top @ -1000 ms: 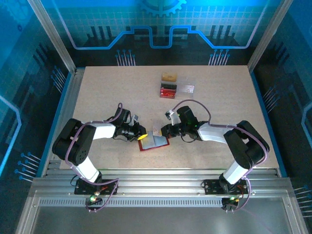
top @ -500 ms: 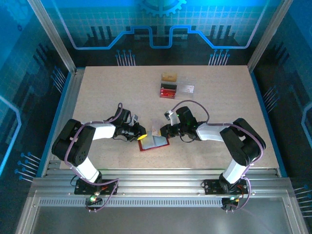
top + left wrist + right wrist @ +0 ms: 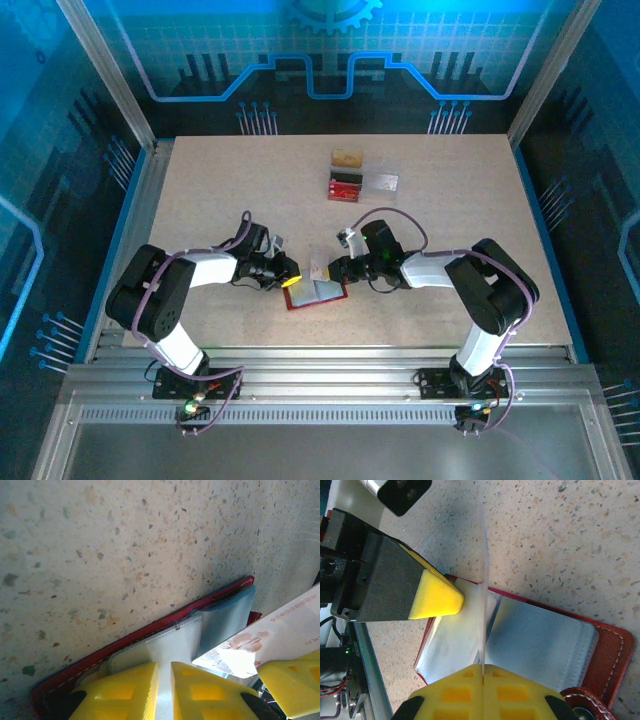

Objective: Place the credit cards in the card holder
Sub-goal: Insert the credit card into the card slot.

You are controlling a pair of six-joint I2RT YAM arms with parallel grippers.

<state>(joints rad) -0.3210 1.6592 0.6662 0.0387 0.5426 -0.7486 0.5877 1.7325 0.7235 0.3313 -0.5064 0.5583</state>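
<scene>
- My right pincer is clamped tight on a card. It grips the near edge, so the card stands upright, edge-on to my wrist camera, over the open holder.
- The card's lower end meets the holder at the fold between its two clear sleeves. Whether it has entered a pocket I cannot tell.
- My left pincer is almost closed, nipping the pale sleeve at the holder's left side.
- One of its yellow fingertips lies on that sleeve just beside the card, crowding the card's left face.
- From my left wrist the card shows its flat side, white with reddish print. It is tilted over the sleeves, with my right pincer's yellow finger at its corner.
- The holder lies open on the counter between my two arms, red cover down, with its snap tab on the side nearest my right pincer.
- Well apart, toward the far side, sit three things: a tan block, a dark red piece just in front of it, and a clear box against that piece's right side.
</scene>
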